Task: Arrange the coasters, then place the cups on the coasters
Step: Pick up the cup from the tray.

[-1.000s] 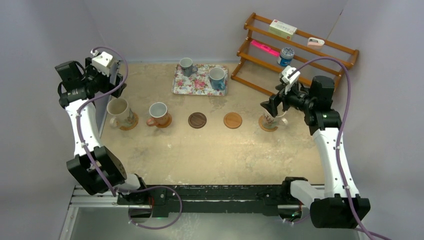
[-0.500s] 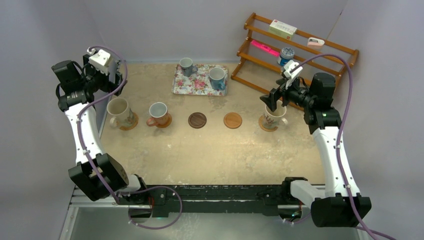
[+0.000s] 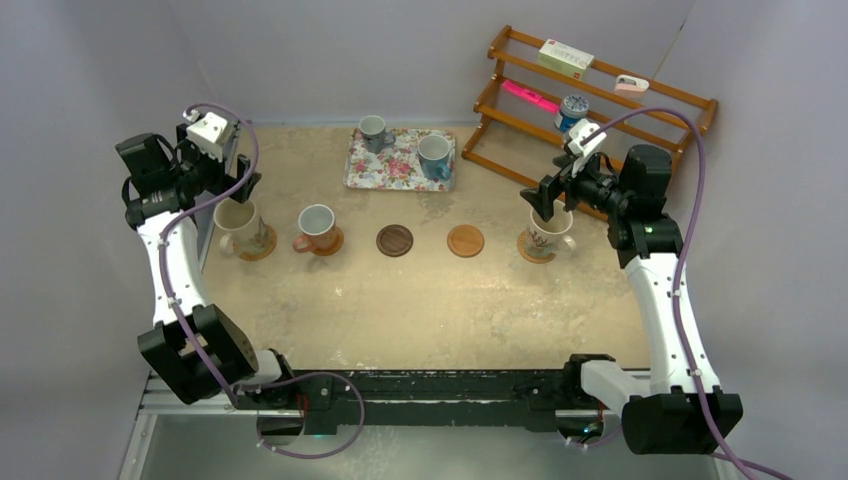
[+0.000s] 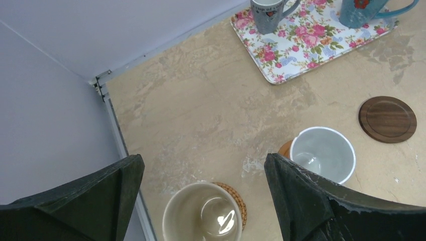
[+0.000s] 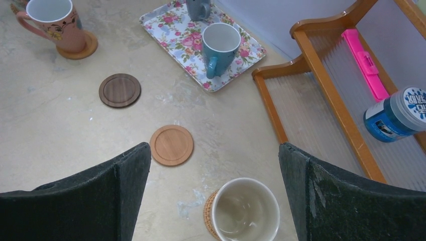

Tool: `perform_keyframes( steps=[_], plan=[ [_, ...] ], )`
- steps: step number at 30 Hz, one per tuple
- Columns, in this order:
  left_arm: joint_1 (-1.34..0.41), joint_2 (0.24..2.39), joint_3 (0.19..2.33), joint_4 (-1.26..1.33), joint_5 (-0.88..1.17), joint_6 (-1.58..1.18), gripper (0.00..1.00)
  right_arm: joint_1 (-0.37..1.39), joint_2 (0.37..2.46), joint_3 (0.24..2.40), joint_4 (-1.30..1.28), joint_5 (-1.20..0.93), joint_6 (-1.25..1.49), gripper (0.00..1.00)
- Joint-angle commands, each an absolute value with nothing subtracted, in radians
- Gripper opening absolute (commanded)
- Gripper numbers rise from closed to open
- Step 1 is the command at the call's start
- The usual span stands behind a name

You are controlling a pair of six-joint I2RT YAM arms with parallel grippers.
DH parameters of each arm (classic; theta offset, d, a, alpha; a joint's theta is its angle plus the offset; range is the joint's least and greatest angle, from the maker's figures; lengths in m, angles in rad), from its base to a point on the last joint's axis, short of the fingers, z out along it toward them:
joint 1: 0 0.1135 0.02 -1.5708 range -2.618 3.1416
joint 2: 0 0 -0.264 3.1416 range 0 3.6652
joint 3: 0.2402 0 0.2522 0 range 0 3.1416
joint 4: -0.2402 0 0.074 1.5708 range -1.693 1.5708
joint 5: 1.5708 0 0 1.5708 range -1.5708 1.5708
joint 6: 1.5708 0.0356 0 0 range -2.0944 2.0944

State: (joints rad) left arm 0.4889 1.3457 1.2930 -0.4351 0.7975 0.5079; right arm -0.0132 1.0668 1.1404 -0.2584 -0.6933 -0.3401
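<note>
The dark brown coaster (image 3: 394, 240) and the tan coaster (image 3: 465, 240) sit bare in the middle of your row. The other three discs each carry a mug: the left cream mug (image 3: 238, 222), the reddish-orange mug (image 3: 317, 226) and the right cream mug (image 3: 547, 236). The grey-blue mug (image 3: 373, 130) and the light blue mug (image 3: 434, 155) stand on the floral tray (image 3: 395, 168) at the far side — fetching them looks like the step in hand.

The left gripper (image 4: 202, 165) hangs over the left cream mug and the right gripper (image 5: 215, 148) over the right cream mug, both spread wide and holding nothing. Next you need a reach out to the tray and down around one mug.

There is open table between tray and row — but mind the wooden rack (image 5: 331, 100) just beside your right arm and the side wall (image 3: 60, 150) near your left.
</note>
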Motion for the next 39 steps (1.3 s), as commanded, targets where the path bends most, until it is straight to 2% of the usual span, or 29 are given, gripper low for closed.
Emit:
perform_keyframes(
  steps=[1, 6, 15, 21, 27, 39],
  plan=[
    [0.492, 1.296, 1.253, -0.414, 0.812, 0.519, 0.98, -0.008, 1.061, 1.140, -0.222, -0.695, -0.335, 0.99],
    [0.492, 1.288, 1.240, -0.392, 0.811, 0.534, 0.98, 0.018, 1.069, 1.144, -0.224, -0.695, -0.338, 0.99],
    [0.492, 1.395, 1.491, -0.417, 0.886, 0.408, 0.98, 0.025, 1.067, 1.144, -0.226, -0.682, -0.339, 0.99],
    [0.492, 1.331, 1.358, -0.321, 0.913, 0.405, 0.99, 0.024, 1.064, 1.140, -0.235, -0.680, -0.357, 0.99],
    [0.492, 1.324, 1.357, -0.384, 0.902, 0.432, 0.99, 0.033, 1.092, 1.143, -0.219, -0.694, -0.350, 0.99],
    [0.492, 1.262, 1.203, -0.408, 0.882, 0.524, 1.00, 0.076, 1.131, 1.148, -0.216, -0.663, -0.362, 0.99]
  ],
)
